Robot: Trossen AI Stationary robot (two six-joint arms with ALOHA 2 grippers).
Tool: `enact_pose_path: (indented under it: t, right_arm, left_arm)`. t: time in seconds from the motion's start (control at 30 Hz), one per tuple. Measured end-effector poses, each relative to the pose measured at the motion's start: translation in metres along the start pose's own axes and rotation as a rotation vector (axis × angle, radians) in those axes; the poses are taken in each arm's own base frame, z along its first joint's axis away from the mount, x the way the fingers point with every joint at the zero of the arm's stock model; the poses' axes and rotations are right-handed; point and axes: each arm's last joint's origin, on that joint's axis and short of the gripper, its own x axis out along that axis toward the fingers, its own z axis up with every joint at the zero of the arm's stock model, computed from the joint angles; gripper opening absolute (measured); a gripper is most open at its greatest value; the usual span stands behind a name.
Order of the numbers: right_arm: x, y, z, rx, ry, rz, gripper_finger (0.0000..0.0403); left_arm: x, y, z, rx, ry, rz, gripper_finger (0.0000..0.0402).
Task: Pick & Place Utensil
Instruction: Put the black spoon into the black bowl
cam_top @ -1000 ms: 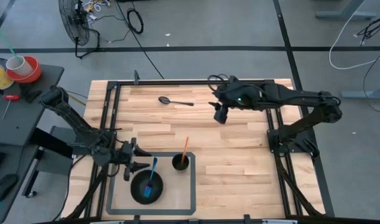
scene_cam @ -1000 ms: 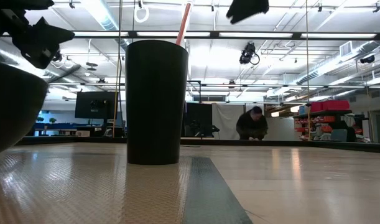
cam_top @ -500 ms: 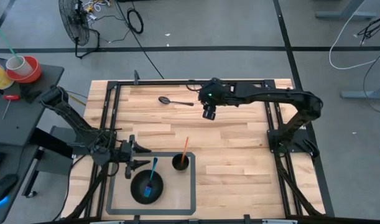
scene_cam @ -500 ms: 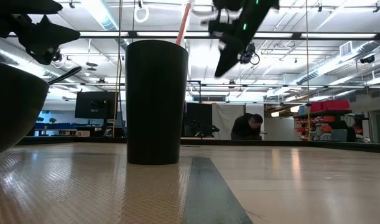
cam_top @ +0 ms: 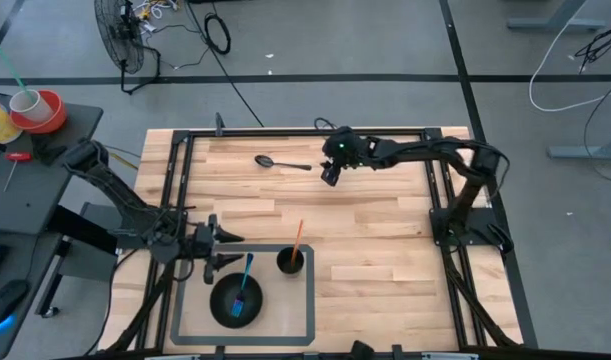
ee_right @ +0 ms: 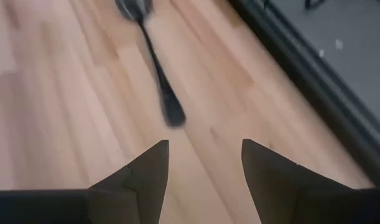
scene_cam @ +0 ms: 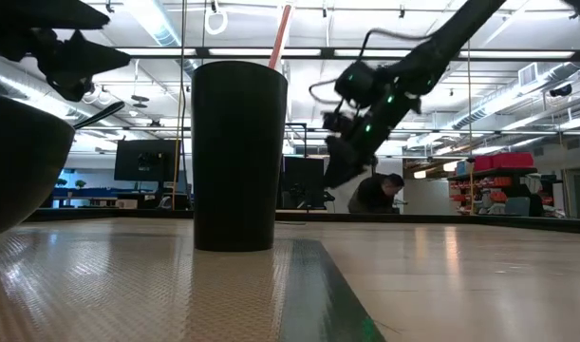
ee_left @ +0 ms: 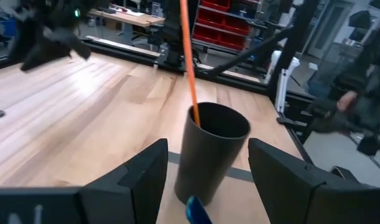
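Note:
A dark spoon lies flat on the wooden table near its far edge, its bowl toward the left; the right wrist view shows the spoon just ahead of the fingers. My right gripper hovers open just right of the handle's end, touching nothing. My left gripper waits open at the table's near left, beside the black cup holding an orange stick. A black bowl holds a blue utensil.
A dark rectangular frame marks off the cup and bowl at the near edge. Black rails run along the table's far and side edges. Bare wood lies between the spoon and the cup. A person bends over far behind the table.
My right gripper has moved toward the table's left and far edge and come lower, closing in on the spoon's handle end. The spoon, cup and bowl have stayed put.

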Motion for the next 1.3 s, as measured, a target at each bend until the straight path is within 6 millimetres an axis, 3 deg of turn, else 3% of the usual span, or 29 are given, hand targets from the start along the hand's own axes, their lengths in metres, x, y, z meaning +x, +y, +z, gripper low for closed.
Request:
enact_pose_path:
  t: [0.2, 0.43, 1.3]
  right_arm:
    - [0.040, -0.002, -0.003, 0.006, 0.070, 0.035, 0.0206]
    - [0.063, -0.003, 0.010, -0.067, 0.082, 0.012, 0.0206]
    - [0.083, 0.005, 0.009, -0.478, 0.107, -0.048, 0.0206]
  left_arm:
    - [0.005, 0.005, 0.002, -0.017, -0.015, 0.045, 0.0227]
    - [0.007, 0.008, 0.003, -0.027, -0.021, 0.065, 0.0227]
    - [0.007, 0.009, 0.004, -0.049, -0.033, 0.089, 0.0227]
